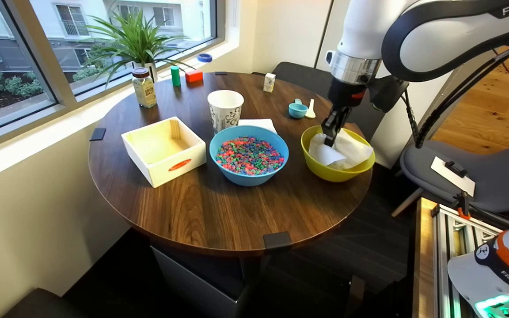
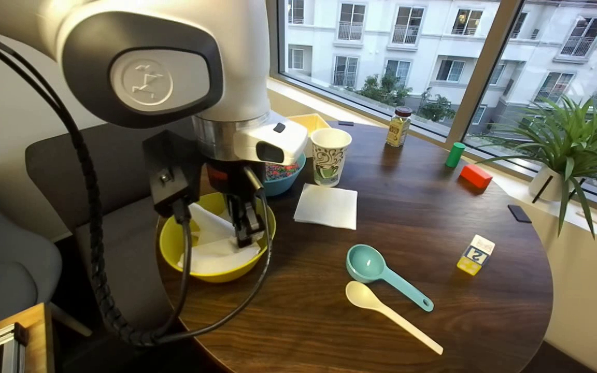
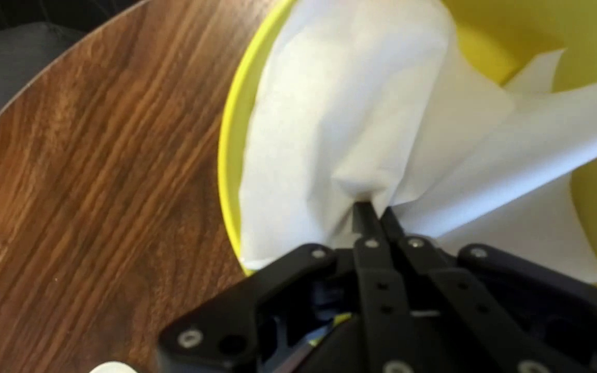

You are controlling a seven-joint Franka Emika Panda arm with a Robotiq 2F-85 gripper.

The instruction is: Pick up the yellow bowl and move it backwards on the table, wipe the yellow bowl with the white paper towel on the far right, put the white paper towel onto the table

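The yellow bowl (image 1: 330, 175) stands upright on the dark brown table (image 1: 184, 216), near its edge; it shows in both exterior views (image 2: 219, 277) and fills much of the wrist view (image 3: 230, 171). The white paper towel (image 3: 350, 98) lies crumpled inside the bowl, with folds reaching up its wall; it also shows in both exterior views (image 1: 355, 152) (image 2: 221, 261). My gripper (image 3: 373, 208) points down into the bowl, its fingers closed on a pinched fold of the towel. It also shows in both exterior views (image 1: 328, 139) (image 2: 246, 239). The bowl's floor is mostly covered by the towel.
The blue bowl (image 1: 250, 180) of coloured bits stands beside the yellow bowl. A wooden box (image 1: 172, 165), a paper cup (image 1: 226, 110) and a folded white napkin (image 2: 326, 206) are near it. A teal scoop (image 2: 367, 263), a cream spoon (image 2: 389, 312) and a letter block (image 2: 476, 255) lie farther along.
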